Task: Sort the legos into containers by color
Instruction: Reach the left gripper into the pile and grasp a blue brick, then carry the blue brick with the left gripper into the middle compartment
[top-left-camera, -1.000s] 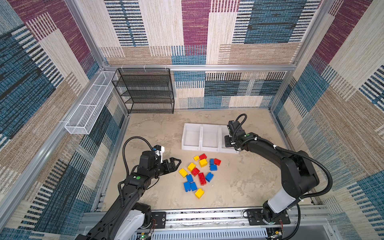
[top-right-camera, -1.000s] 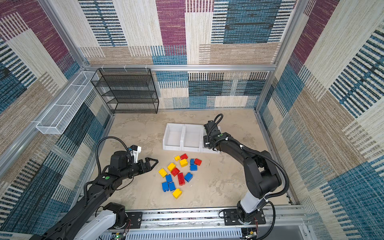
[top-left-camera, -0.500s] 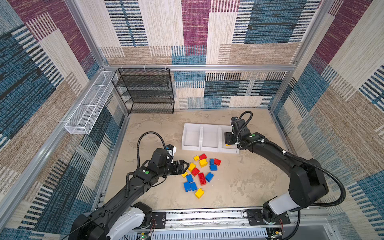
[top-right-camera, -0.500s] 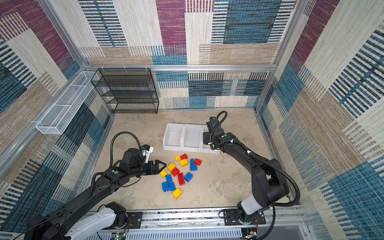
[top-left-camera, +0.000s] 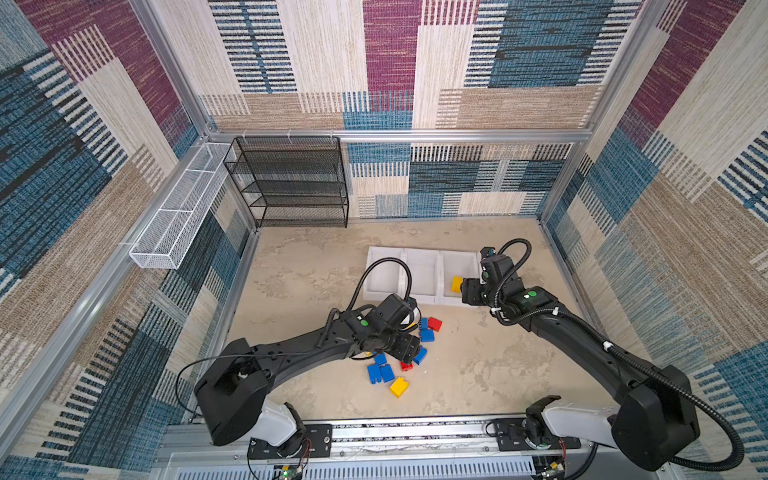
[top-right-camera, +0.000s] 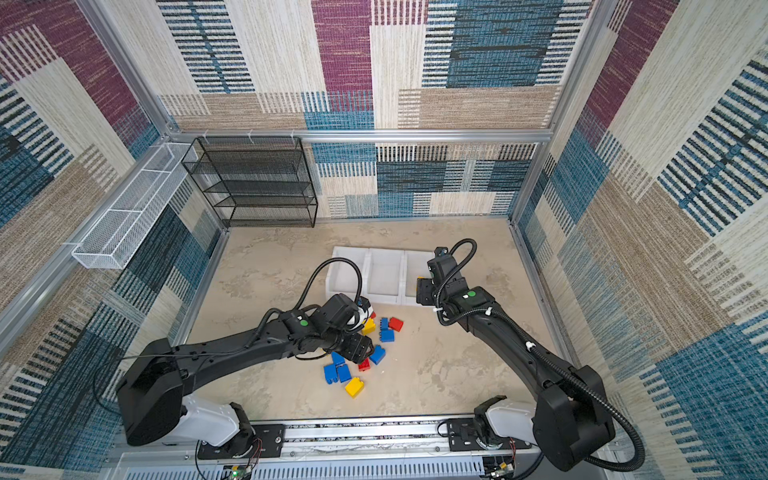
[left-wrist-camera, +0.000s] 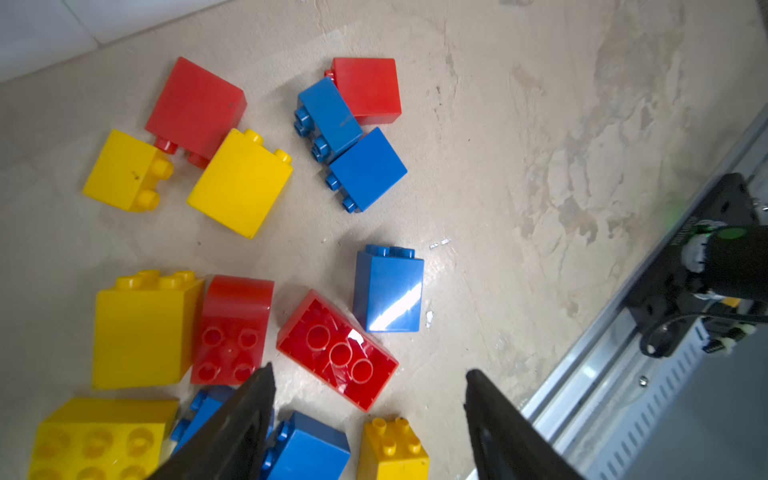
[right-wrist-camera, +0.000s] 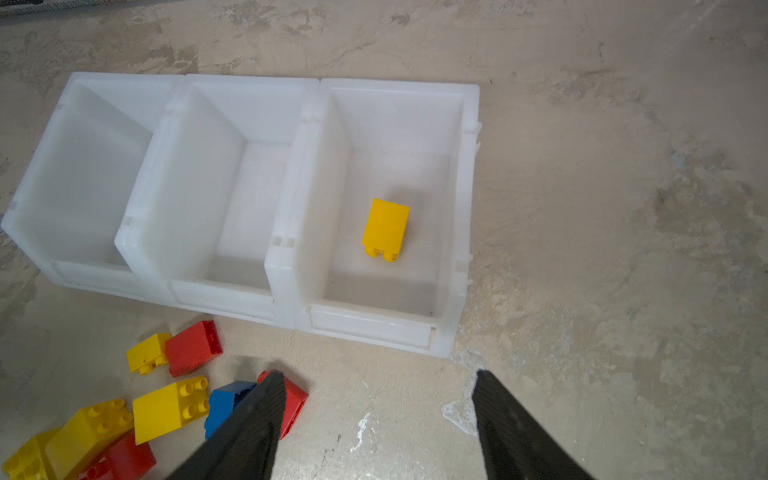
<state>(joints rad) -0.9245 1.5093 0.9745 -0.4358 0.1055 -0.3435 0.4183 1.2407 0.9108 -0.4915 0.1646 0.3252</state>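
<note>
Where the left end effector (left-wrist-camera: 368, 372) hangs: low over the loose pile, jaws apart and gripping nothing. An upturned long red brick (left-wrist-camera: 337, 353) lies on the desk just ahead of its tips. That brick looks like the next pick, though this is only a guess.
Right end effector (right-wrist-camera: 377, 375): jaws apart and empty, poised just in front of the lowered lip of the right-hand bin (right-wrist-camera: 469, 166).
Done so far: one yellow brick (right-wrist-camera: 385, 228) lies on its side on the floor of that right-hand bin, clear of the walls.
Middle bin (right-wrist-camera: 249, 85): empty, as far as the right wrist view shows.
Left-hand bin (right-wrist-camera: 104, 81): empty likewise.
Loose legos (left-wrist-camera: 243, 183): more than a dozen red, blue and yellow bricks lie scattered on the desk (top-left-camera: 478, 365) near the front of the bins. Several touch one another, and most lie tipped on a side or upside down.
Left to do: nearly everything, meaning every red, every blue and most of the yellows. By this showing the sort has barely begun.
Bin colours: yellow seems to belong to the right-hand bin. Which of the other two takes red and which takes blue cannot be told.
</note>
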